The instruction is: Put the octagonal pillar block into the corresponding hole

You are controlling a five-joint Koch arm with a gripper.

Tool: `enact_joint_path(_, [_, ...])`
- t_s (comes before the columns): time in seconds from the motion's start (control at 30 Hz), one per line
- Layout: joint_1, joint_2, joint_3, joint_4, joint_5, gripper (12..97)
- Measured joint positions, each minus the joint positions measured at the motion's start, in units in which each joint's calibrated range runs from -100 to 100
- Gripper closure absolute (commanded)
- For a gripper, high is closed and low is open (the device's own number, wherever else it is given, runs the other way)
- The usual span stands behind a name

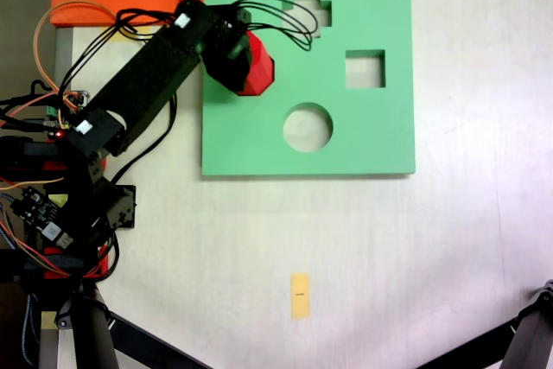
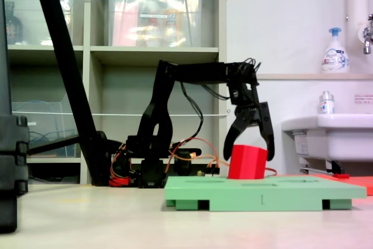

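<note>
The block [image 1: 257, 71] [image 2: 247, 162] sits between my spread jaws, standing on the green board [image 1: 363, 140] [image 2: 262, 192] and leaning a little. My gripper [image 1: 246, 62] [image 2: 249, 150] hangs over it, fingertips either side of its upper part; I cannot tell whether they touch it. In a fixed view, the cross cutout [image 1: 313, 11] lies just beyond my gripper, with the square cutout [image 1: 365, 69] and round cutout [image 1: 308, 127] farther out. The block hides whatever lies under it.

The claw [image 2: 249, 153] and red block [image 2: 247, 162] crowd the green board's [image 1: 380, 136] near-arm side; the rest lies unobstructed.
</note>
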Motion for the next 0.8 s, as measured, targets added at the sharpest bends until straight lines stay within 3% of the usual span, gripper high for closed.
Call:
enact_joint_path(0.07, [0.0, -0.1, -0.7, 0.4, 0.0, 54.4])
enact_joint_path(0.2, [-0.3, 0.4, -2.7, 0.8, 0.0, 28.7])
enact_joint_path(0.3, [-0.3, 0.1, -2.7, 0.8, 0.0, 19.2])
enact_joint_path(0.57, [-0.5, -1.5, -2.7, 0.8, 0.0, 19.1])
enact_joint_path(0.8, [-0.8, -25.0, -2.8, 0.8, -4.3, 19.5])
